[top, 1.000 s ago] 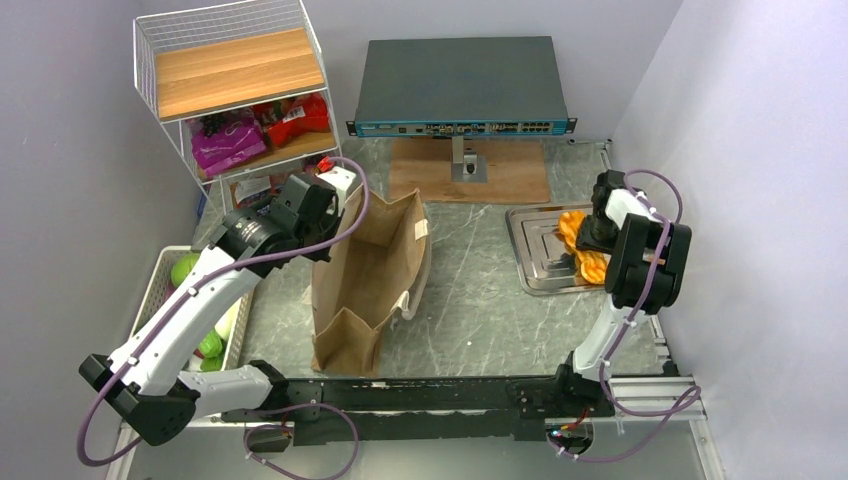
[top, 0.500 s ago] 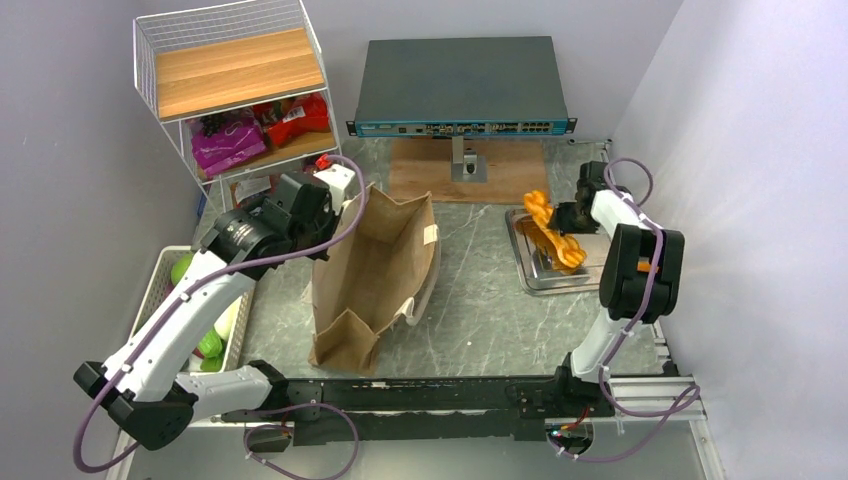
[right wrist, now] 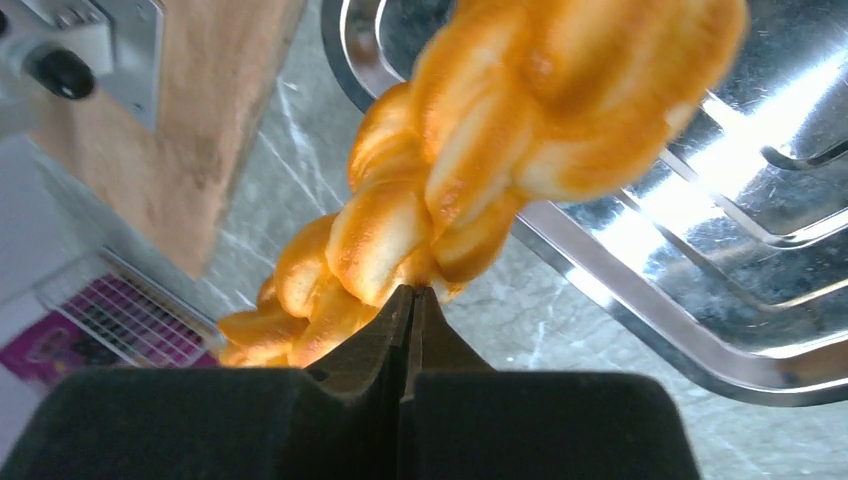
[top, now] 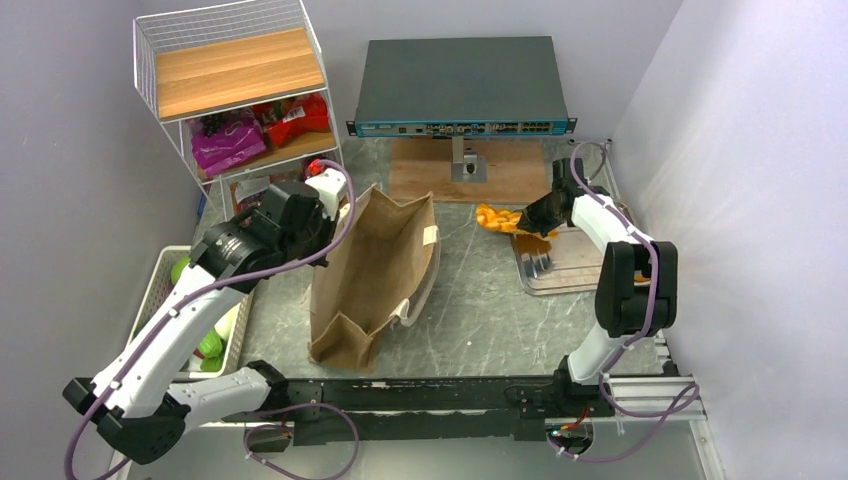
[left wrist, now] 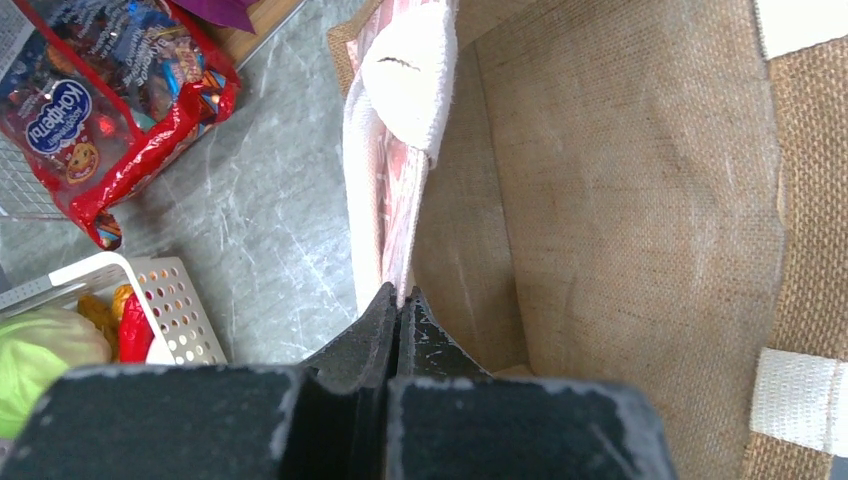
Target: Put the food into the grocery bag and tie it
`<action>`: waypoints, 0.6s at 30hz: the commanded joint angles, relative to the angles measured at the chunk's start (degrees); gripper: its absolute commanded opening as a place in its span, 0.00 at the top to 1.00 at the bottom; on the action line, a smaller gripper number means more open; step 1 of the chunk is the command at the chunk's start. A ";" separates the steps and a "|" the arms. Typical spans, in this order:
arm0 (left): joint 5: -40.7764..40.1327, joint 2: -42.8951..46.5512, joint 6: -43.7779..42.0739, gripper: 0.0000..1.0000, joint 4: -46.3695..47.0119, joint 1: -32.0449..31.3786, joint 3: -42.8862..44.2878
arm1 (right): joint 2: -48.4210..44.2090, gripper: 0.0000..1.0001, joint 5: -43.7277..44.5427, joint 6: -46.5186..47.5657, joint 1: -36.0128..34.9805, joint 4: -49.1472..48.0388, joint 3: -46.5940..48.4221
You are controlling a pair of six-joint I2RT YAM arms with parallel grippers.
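The tan grocery bag (top: 375, 280) stands open in the middle of the table. My left gripper (top: 322, 215) is shut on its left rim; the left wrist view shows the jaws (left wrist: 398, 300) pinching the rim, with the bag's inside (left wrist: 620, 200) beside them. My right gripper (top: 530, 218) is shut on an orange twisted food piece (top: 498, 216) and holds it in the air left of the tray, right of the bag; it also shows in the right wrist view (right wrist: 480, 150). Red snack packets (top: 295, 118) and a purple packet (top: 225, 140) lie on the shelf. A pale-green cabbage (left wrist: 40, 355) sits in the basket.
A steel tray (top: 580, 270) lies at the right. A grey network switch (top: 460, 85) stands on a wooden stand (top: 470, 175) at the back. A white wire shelf (top: 230, 60) stands back left, a white perforated basket (top: 160, 290) at the left. A red packet (left wrist: 100, 110) lies near the shelf.
My right gripper has lifted the orange piece off the tray and carried it left towards the bag. My left gripper has kept its hold on the bag rim, shifting slightly.
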State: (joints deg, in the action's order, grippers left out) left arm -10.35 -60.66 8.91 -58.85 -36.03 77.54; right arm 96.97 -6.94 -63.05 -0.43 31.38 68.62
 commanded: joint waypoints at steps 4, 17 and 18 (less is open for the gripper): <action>3.53 -0.28 1.73 1.00 4.82 0.17 2.28 | 0.78 0.73 -0.59 14.05 -2.53 2.75 -0.06; 5.47 -0.48 3.36 1.00 4.30 0.17 2.39 | 0.85 0.56 -2.78 9.93 -3.90 -1.79 -7.48; 5.50 -0.31 3.47 1.00 4.43 0.17 2.17 | 0.04 0.56 -3.38 8.10 -4.00 -4.71 -9.20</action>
State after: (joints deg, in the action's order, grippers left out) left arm -6.15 -62.00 10.81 -57.69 -35.97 78.00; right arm 100.09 -9.21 -49.30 -4.14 32.23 63.75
